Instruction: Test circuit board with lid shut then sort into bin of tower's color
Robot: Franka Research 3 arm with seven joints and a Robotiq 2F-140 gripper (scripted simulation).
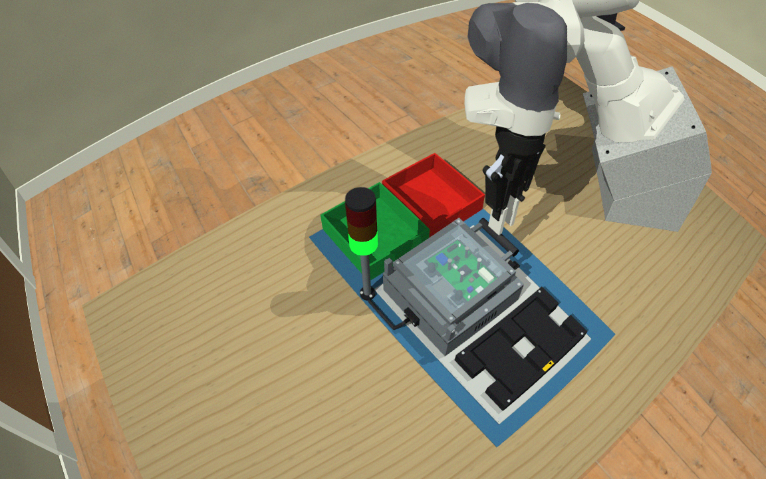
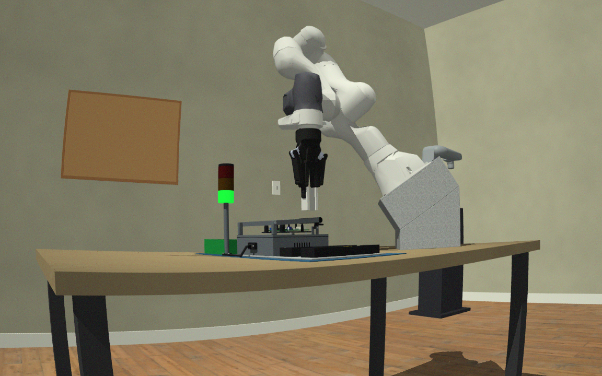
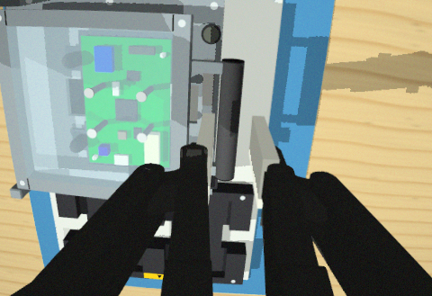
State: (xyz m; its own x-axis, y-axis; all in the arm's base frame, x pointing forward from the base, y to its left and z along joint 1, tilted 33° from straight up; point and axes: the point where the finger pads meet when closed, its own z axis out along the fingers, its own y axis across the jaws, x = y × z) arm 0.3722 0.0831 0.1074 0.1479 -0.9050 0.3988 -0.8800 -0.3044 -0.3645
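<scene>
The green circuit board lies in the grey tester under the shut clear lid, and also shows in the wrist view. Its white connector end points toward the black tray. The lid's black handle bar runs along the edge toward the arm's base and is seen in the wrist view. My gripper hangs a little above the handle, fingers narrowed and empty, pointing down. The signal tower shows green.
A green bin and a red bin stand side by side behind the tester on the blue mat. The black two-pocket tray lies empty in front of the tester. The arm's grey base block stands to the right.
</scene>
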